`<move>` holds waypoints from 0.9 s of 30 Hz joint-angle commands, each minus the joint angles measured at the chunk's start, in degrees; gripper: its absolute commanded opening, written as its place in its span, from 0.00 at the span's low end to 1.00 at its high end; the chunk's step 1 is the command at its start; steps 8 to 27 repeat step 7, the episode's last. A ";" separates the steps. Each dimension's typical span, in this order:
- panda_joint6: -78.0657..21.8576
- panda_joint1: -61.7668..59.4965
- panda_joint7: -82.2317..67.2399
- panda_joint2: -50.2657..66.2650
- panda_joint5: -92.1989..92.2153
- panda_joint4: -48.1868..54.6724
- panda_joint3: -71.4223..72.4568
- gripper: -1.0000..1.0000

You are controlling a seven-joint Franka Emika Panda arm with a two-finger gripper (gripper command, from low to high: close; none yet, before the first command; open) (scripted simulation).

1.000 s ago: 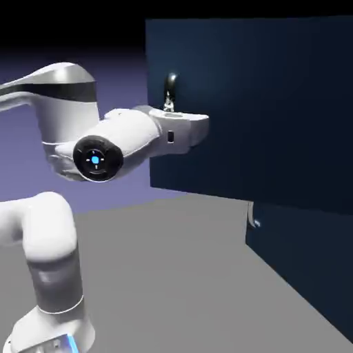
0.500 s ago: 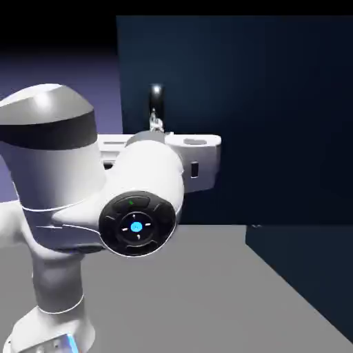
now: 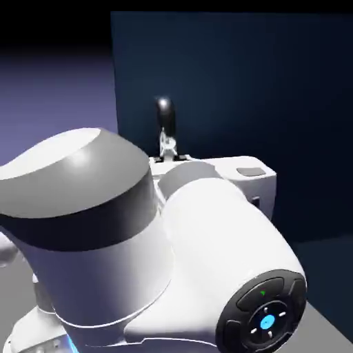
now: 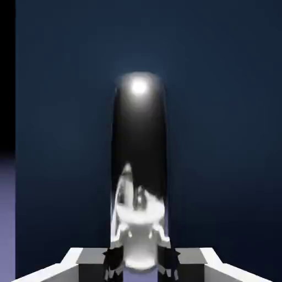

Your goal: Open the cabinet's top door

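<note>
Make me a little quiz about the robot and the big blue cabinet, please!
1. True or false: the gripper is shut on the handle of the top door.
2. What colour is the cabinet: A red, B navy blue, C yellow?
3. Fill in: in the hand view, the handle looks dark and shiny, with a bright ____ near its top.

Key: 1 true; 2 B; 3 glint.
</note>
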 commanded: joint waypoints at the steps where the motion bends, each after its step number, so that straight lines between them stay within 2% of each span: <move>1: -1.24 1.53 0.56 -0.19 -0.11 2.08 -0.42 0.00; 7: -8.67 10.53 4.32 -1.35 -0.06 14.54 -2.40 0.00; 27: -8.67 10.53 4.32 -1.35 -0.06 14.54 -2.40 0.00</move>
